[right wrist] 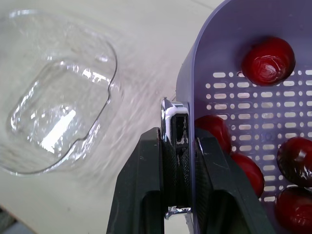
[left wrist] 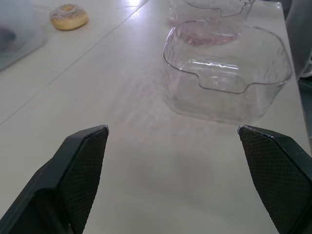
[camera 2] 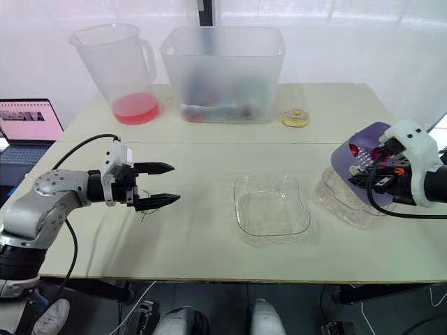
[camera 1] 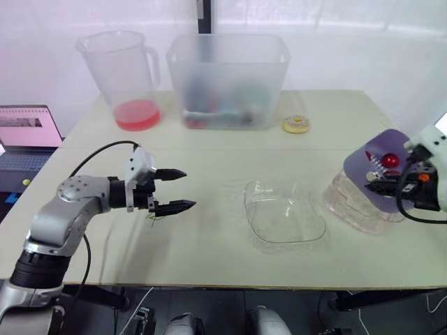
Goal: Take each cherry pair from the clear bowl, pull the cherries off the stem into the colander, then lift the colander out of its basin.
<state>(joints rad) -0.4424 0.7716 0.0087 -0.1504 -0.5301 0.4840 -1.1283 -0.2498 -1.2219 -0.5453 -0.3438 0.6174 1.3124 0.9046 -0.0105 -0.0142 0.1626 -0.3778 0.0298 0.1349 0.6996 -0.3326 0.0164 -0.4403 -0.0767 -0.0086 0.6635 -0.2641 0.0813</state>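
Hovering over the table's near left, the left gripper has its fingers spread wide. Mid-table sits the clear bowl. Beside it, the right gripper pinches the rim of the purple colander, which is tilted over its basin with cherries inside. A doughnut, tub and jug stand farthest

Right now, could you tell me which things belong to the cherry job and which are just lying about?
Job: purple plastic colander, red cherries in it, clear bowl, clear basin, right gripper shut on colander rim.
Lying about: translucent pitcher of pink liquid, frosted plastic tub, sprinkled doughnut, laptop.
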